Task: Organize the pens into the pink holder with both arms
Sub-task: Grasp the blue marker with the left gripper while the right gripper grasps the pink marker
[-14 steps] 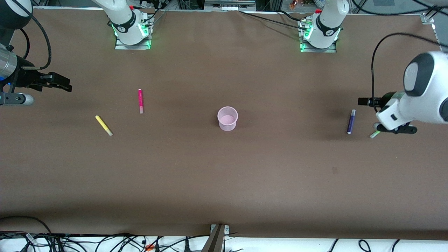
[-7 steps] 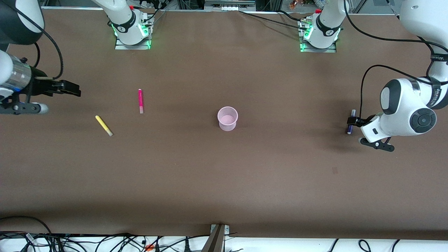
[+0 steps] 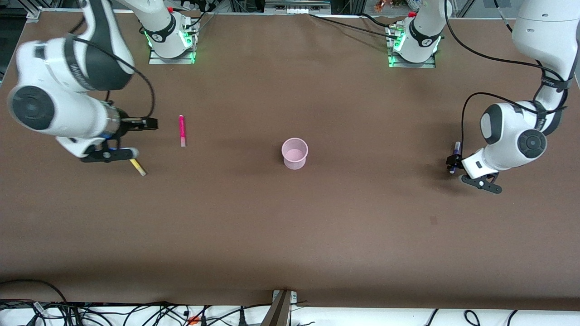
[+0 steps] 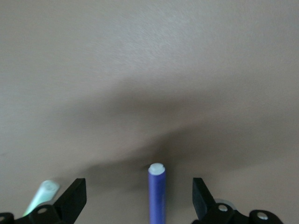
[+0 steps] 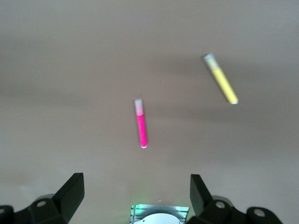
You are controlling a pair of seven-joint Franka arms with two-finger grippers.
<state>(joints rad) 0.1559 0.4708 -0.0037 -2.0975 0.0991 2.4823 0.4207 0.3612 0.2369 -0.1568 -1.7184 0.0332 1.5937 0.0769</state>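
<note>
The pink holder stands empty mid-bench. The magenta pen and yellow pen lie toward the right arm's end, the purple pen and light green pen toward the left arm's end. The left gripper straddles the purple pen, jaws wide, holding nothing. The right gripper hangs beside the magenta pen, jaws wide and empty.

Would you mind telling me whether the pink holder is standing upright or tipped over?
Upright: the pink holder stands on its base with its round open mouth facing up, and no pens show inside it.
</note>
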